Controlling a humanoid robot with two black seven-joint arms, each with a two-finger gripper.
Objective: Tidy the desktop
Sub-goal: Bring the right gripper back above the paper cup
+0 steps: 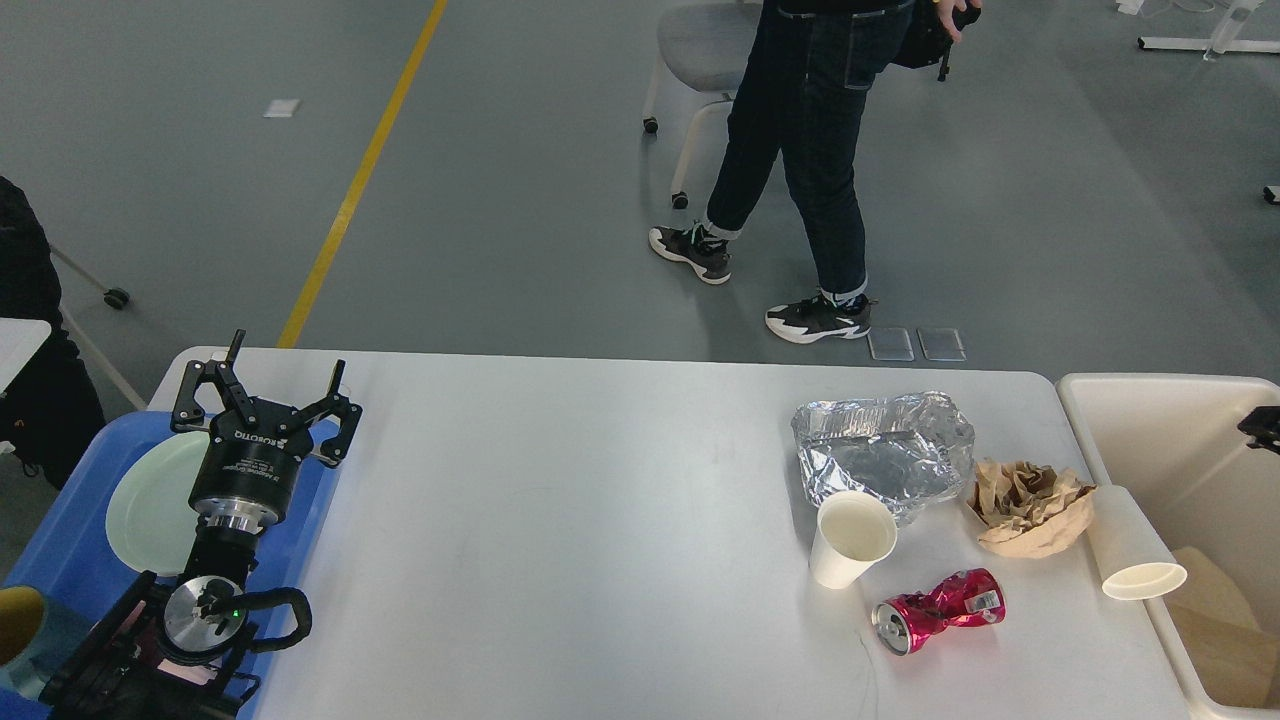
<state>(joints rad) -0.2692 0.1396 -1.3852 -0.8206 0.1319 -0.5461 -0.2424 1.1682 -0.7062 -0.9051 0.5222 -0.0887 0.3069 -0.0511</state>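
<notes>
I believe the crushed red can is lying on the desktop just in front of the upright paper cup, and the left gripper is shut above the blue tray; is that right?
Not quite: the head view shows the left gripper open, fingers spread, above the blue tray. The crushed red can does lie on the desktop near the upright paper cup.

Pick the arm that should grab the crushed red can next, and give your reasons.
Right. The crushed red can lies on the right of the desktop, close to the cream bin, where the right gripper shows at the frame edge. The left gripper, open, hangs over the blue tray far left.
</notes>
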